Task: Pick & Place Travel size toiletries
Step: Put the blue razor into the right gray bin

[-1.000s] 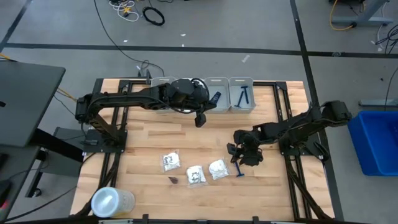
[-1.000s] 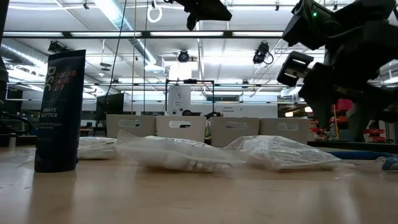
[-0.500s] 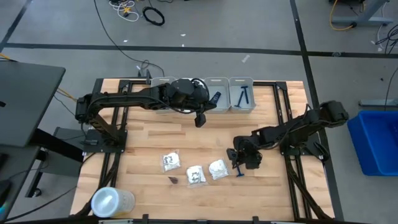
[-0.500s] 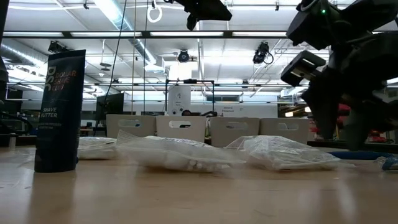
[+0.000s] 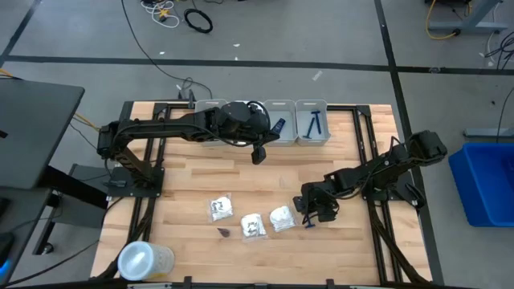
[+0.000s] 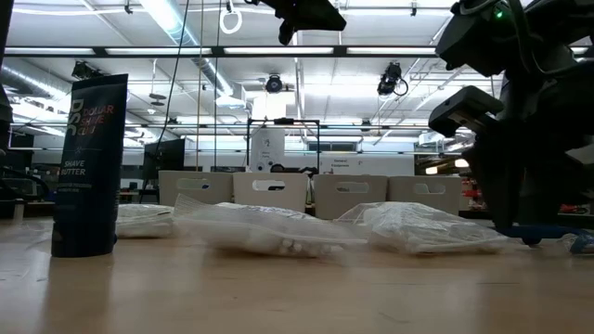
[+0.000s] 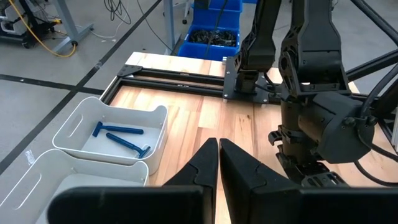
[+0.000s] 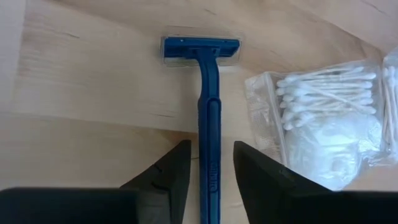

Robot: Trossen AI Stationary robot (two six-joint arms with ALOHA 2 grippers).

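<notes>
A blue T-shaped razor lies flat on the wood, its head away from my right wrist; in the high view the razor is near the table's middle right. My right gripper is open, low over the razor, one finger on either side of the handle, with a gap on each side. Three white crinkly packets lie left of the razor. My left gripper is shut and hangs in the air near the bins.
A row of white bins stands at the far edge; one bin holds two blue razors, another a dark case. A packet of cotton swabs lies right beside the razor. A dark upright pouch stands near the packets.
My right gripper has come down and moved toward the table's near edge, until its fingers stand on either side of the razor's handle. The razor and the packets have stayed where they were.
</notes>
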